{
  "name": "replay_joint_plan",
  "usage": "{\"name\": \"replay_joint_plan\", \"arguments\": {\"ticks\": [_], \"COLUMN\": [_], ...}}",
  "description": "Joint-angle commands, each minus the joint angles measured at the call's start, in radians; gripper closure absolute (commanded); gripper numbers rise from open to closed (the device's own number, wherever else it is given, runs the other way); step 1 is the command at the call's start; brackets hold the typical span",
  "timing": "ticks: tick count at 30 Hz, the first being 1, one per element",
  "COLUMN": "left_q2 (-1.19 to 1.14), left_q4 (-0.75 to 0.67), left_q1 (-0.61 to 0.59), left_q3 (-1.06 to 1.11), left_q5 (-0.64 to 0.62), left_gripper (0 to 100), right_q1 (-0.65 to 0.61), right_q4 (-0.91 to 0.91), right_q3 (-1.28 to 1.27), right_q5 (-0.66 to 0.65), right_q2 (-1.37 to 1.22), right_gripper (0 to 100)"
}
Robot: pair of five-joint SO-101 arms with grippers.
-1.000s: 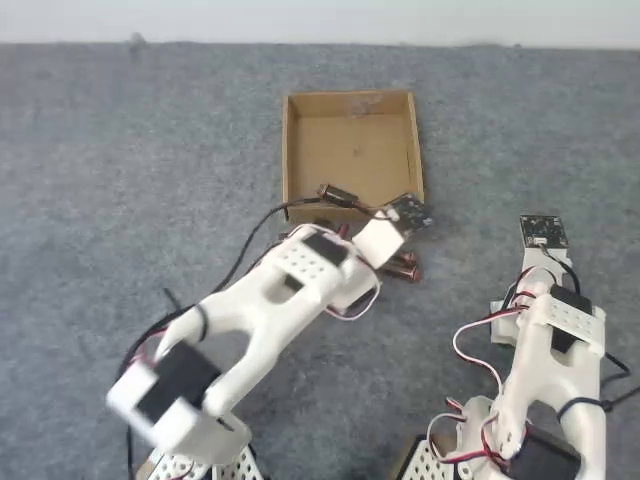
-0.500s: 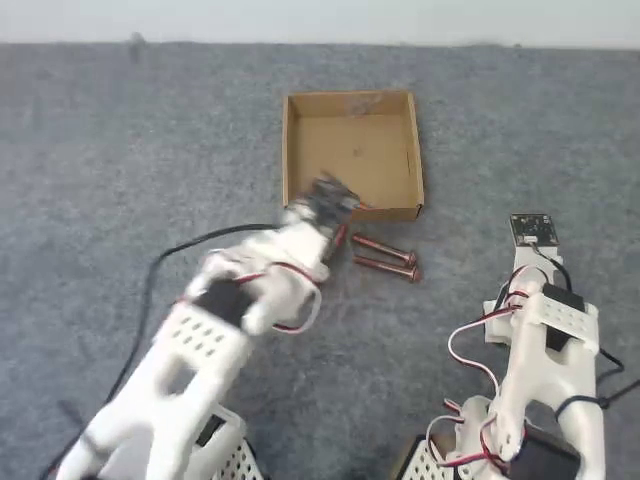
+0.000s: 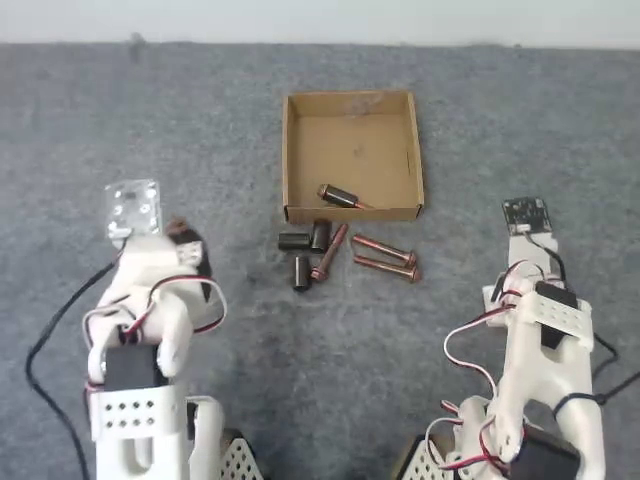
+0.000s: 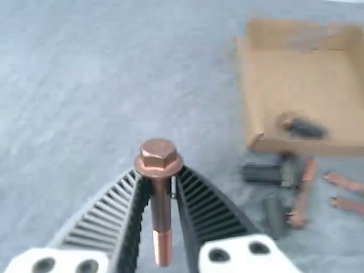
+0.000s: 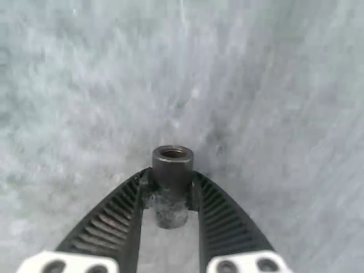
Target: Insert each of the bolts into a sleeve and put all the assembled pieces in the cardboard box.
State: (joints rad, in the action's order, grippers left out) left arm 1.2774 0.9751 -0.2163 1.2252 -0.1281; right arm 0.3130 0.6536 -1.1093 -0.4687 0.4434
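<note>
Left claw [image 4: 161, 181] is almost closed on a copper bolt [image 4: 161, 170], gripping the shank just under the hex head, with the free end pointing back toward the wrist. Right claw [image 5: 170, 181] is clamped likewise on a dark sleeve [image 5: 172, 162], bore facing away from it. Because the bolt's tip sits between the claw's own fingers, the sleeve may foul them during mating. An off-axis push could twist either part in its narrow grip and drop it on the table [image 3: 200, 120]. To the right of the left claw lie loose sleeves [image 3: 301, 272] and loose bolts [image 3: 381, 246], which a low sweep could scatter. Beyond them the cardboard box [image 3: 290, 150] holds one assembled piece [image 3: 340, 196]
</note>
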Motion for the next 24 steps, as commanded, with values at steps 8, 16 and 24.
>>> {"name": "replay_joint_plan", "arguments": {"ticks": [8,16,24], "left_q2": [0.084,0.157,0.272], "left_q4": [-0.275,-0.275,-0.269], "left_q1": [-0.095,-0.089,-0.089], "left_q3": [0.325,0.395,0.452], "left_q5": [0.069,0.075,0.075], "left_gripper": [99,99,99], "right_q1": [-0.028,-0.174,-0.371], "right_q4": [-0.484,-0.667,-0.756], "right_q3": [0.005,0.0,-0.034], "right_q5": [-0.104,-0.1,-0.098], "right_q2": [0.035,0.035,0.031], "right_gripper": [98.9,99.0,99.1]}}
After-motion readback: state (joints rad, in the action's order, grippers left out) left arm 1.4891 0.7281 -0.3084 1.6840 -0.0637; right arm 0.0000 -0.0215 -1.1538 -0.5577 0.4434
